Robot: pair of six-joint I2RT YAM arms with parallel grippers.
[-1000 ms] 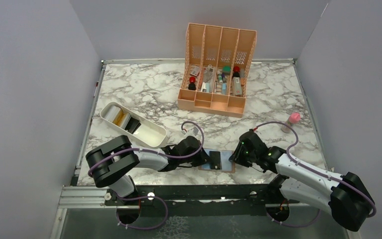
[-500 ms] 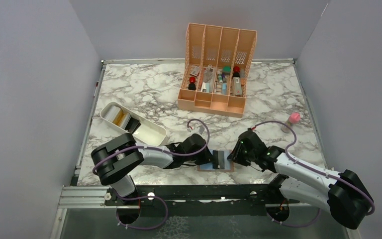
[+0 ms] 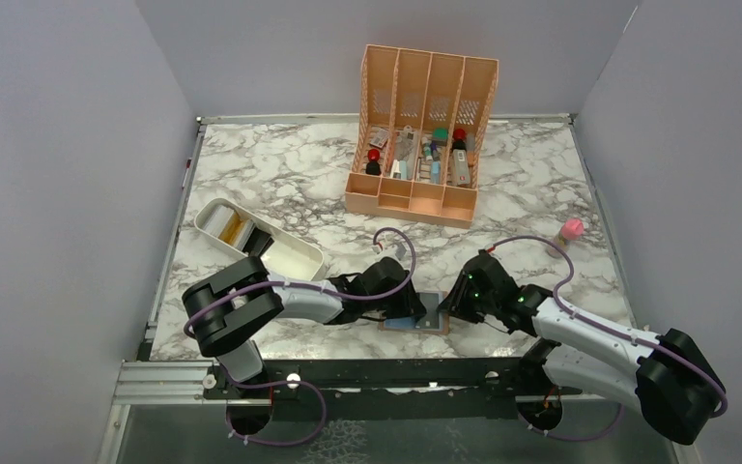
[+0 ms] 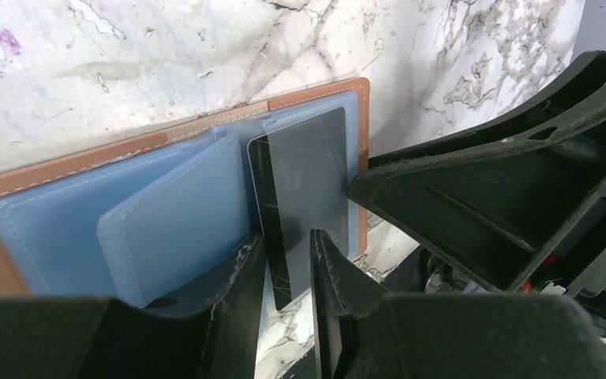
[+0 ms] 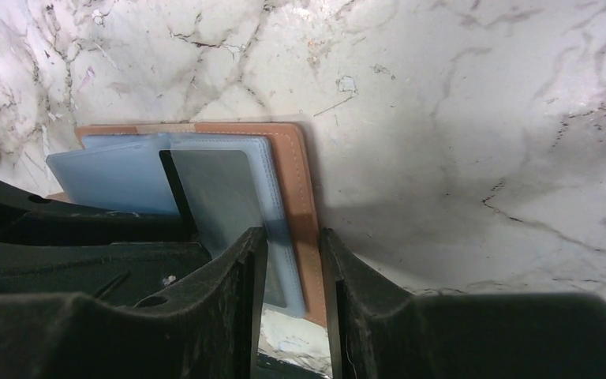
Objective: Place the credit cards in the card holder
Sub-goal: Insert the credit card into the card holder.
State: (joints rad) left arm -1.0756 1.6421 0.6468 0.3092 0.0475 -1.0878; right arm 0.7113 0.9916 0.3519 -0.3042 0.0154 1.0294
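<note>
The card holder (image 3: 433, 314) lies open and flat at the table's near edge, brown outside (image 4: 87, 154) and light blue inside. A dark credit card (image 4: 300, 181) sits partly in its right-hand pocket, and its left long edge sticks out. My left gripper (image 4: 288, 237) straddles that edge, open, with a gap beside the card. From above, the left gripper (image 3: 415, 307) covers the holder's middle. My right gripper (image 5: 293, 233) stands open over the holder's right brown rim (image 5: 296, 170), one finger on each side of the edge, next to the card (image 5: 217, 189).
A white oblong tray (image 3: 295, 259) lies at the left with silver, gold and black flat pieces in its far end. A tall peach organizer (image 3: 420, 135) full of small items stands at the back. A small pink-capped object (image 3: 570, 232) sits at the right.
My left gripper has moved right over the holder with the dark card, which now sits in the right pocket. Its jaws have parted from the card. The right arm has hardly moved.
</note>
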